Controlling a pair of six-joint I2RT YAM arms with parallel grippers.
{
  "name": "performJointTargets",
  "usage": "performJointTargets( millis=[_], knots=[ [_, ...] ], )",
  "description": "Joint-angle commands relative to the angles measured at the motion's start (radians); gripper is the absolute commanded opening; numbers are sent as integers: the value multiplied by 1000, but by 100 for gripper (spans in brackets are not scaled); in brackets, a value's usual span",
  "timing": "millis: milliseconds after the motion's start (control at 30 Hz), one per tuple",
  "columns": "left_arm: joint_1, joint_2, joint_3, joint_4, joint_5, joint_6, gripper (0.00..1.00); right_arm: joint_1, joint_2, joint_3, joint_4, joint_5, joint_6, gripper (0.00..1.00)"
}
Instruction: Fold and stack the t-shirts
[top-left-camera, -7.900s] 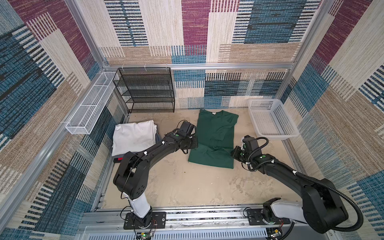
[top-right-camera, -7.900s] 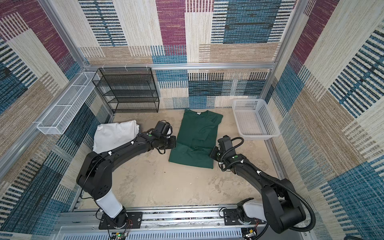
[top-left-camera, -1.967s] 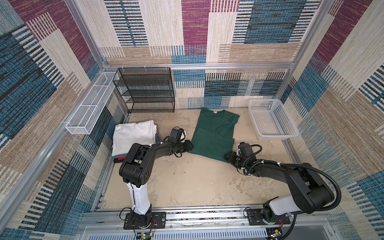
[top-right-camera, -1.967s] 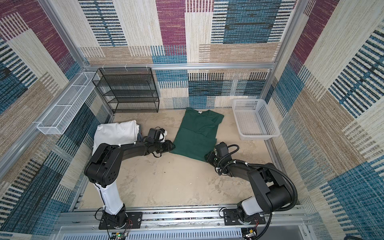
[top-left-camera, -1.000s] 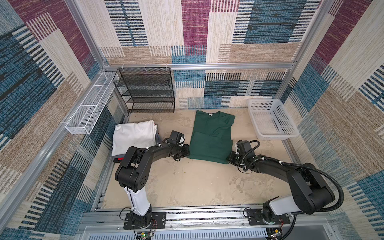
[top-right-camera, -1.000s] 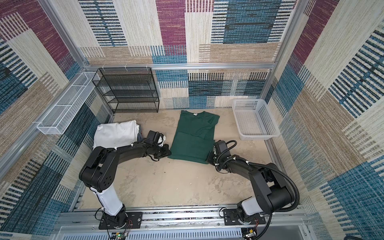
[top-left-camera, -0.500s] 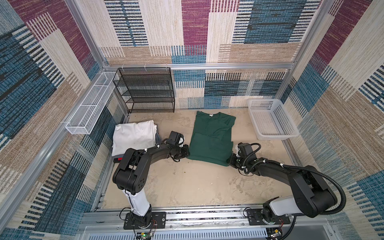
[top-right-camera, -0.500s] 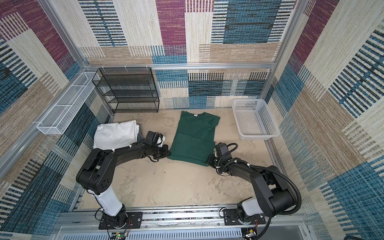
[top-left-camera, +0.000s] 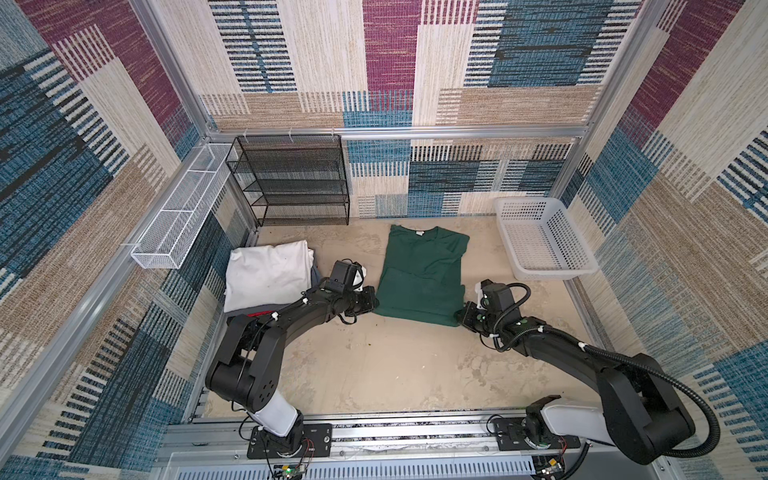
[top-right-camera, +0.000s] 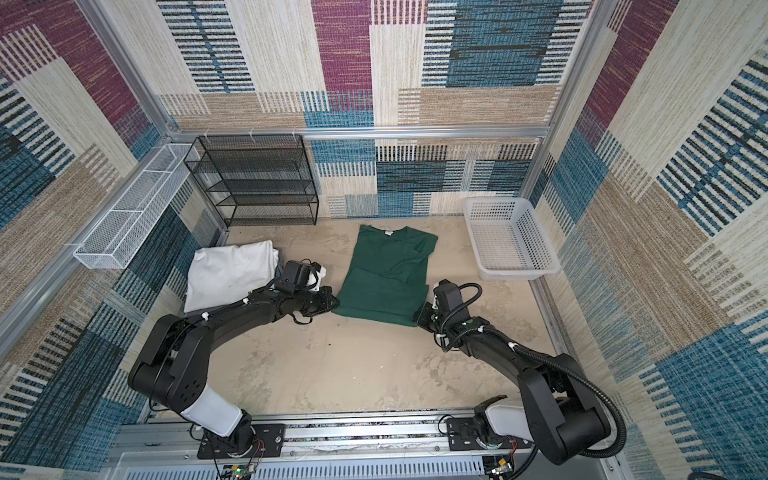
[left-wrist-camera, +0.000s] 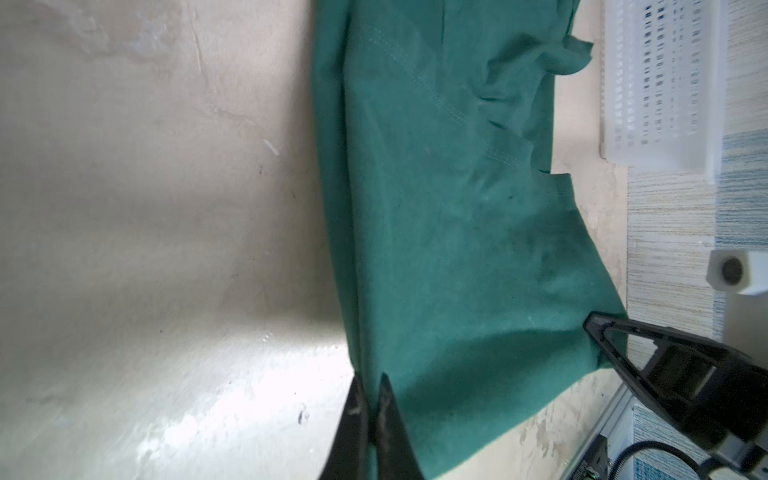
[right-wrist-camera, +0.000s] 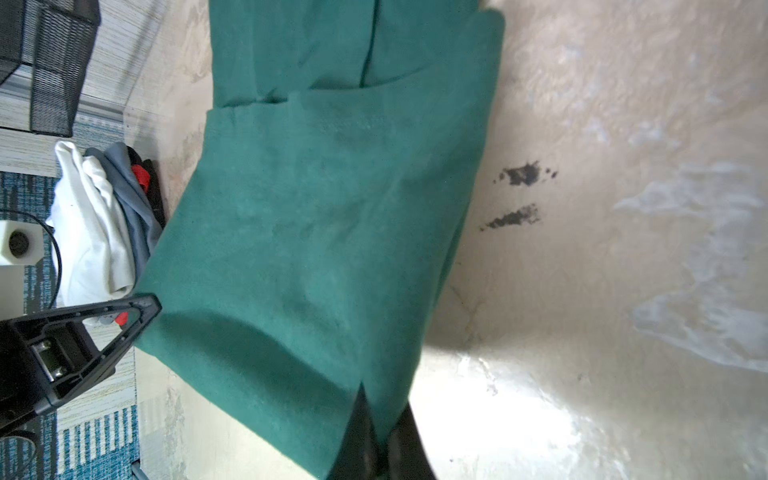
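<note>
Grippers both clamped narrow on cloth: left gripper (top-left-camera: 372, 305) pinches the near-left hem corner of the green shirt (top-left-camera: 422, 274), and right gripper (top-left-camera: 462, 318) pinches the near-right hem corner. The wrist views confirm fabric between the closed fingertips on each side. The shirt lies flat mid-worktop (top-left-camera: 395, 365) with its sleeves tucked in. Its long axis runs from the hem at the near side to the collar (top-left-camera: 417, 232) toward the far edge. Key relation: the collar lies straight ahead of both grippers, along that axis, and each arm is nearest its own corner. Judgement: the next fold wants the hem carried evenly toward the collar, since uneven travel would skew it. The folded stack (top-left-camera: 268, 274), white on top, waits at the left edge, beside the left arm. The basket (top-left-camera: 528, 202) sits in the far-right corner.
</note>
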Motion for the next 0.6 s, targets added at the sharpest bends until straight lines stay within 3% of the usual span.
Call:
performJointTargets(
  millis=[0, 567],
  knots=[
    [-7, -44, -14, -31, -14, 0, 0, 1, -39, 12, -15, -15, 2, 0],
    [-128, -374, -166, -80, -142, -59, 0, 53, -270, 4, -114, -60, 44, 0]
  ],
)
